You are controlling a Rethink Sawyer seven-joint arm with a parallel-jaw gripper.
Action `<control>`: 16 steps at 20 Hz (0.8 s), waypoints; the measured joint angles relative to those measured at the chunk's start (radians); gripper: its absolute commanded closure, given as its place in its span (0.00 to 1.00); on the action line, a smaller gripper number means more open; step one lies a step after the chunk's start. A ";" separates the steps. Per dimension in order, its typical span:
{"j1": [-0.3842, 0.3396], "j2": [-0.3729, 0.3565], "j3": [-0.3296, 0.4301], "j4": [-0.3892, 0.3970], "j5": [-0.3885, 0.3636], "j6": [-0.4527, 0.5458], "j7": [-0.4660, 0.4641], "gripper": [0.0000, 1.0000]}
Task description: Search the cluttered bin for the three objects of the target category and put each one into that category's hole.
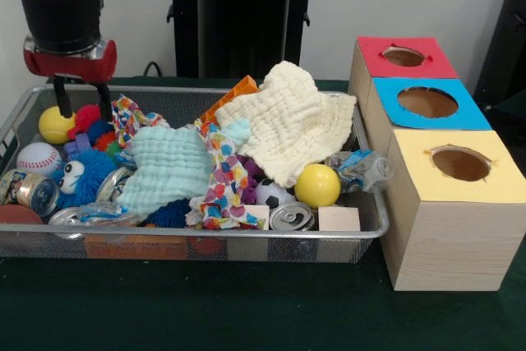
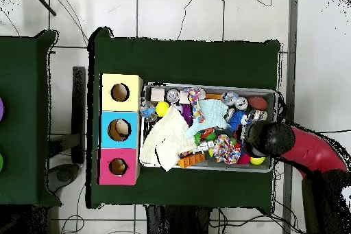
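Observation:
The silver wire mesh bin (image 1: 246,234) holds a heap of toys, cloths and cans. My gripper (image 1: 82,104) hangs open and empty over the bin's far left corner. Its fingers (image 1: 60,92) reach down just above a yellow ball (image 1: 54,126) and a red spiky toy (image 1: 85,117). In the overhead view the arm's wrist (image 2: 266,139) covers the gripper at the bin's right end, with that yellow ball (image 2: 257,160) beside it. A second yellow ball (image 1: 316,185), a baseball (image 1: 38,158) and a small soccer ball (image 1: 271,195) also lie in the bin.
Three wooden boxes stand right of the bin, each with a round hole: red top (image 1: 403,57), blue top (image 1: 427,103), yellow top (image 1: 460,163). A cream cloth (image 1: 288,121) and a mint cloth (image 1: 168,168) cover the bin's middle. A can (image 1: 291,218) and a wooden block (image 1: 339,219) lie at the front.

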 measured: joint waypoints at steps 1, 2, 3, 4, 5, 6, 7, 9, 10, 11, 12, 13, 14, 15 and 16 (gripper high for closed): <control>0.006 0.004 -0.005 0.000 0.002 -0.006 0.000 0.00; 0.018 0.012 -0.013 0.000 0.007 -0.020 0.000 0.00; 0.028 0.020 -0.019 0.000 0.013 -0.032 0.002 0.00; 0.037 0.029 -0.024 0.000 0.020 -0.044 0.003 0.00; 0.045 0.039 -0.027 0.000 0.028 -0.058 0.005 0.00; 0.053 0.050 -0.031 0.000 0.036 -0.073 0.006 0.00; 0.068 0.073 -0.040 -0.002 0.052 -0.101 0.010 0.00; 0.079 0.089 -0.048 -0.005 0.060 -0.120 0.014 0.00; 0.095 0.113 -0.061 -0.010 0.071 -0.143 0.021 0.00; 0.105 0.128 -0.069 -0.014 0.077 -0.156 0.027 0.00; 0.110 0.135 -0.073 -0.017 0.081 -0.163 0.030 0.00; 0.115 0.143 -0.078 -0.019 0.086 -0.170 0.034 0.00; 0.130 0.149 -0.094 -0.033 0.105 -0.184 0.045 0.00; 0.134 0.150 -0.098 -0.037 0.111 -0.186 0.048 0.00; 0.139 0.152 -0.103 -0.041 0.117 -0.186 0.050 0.00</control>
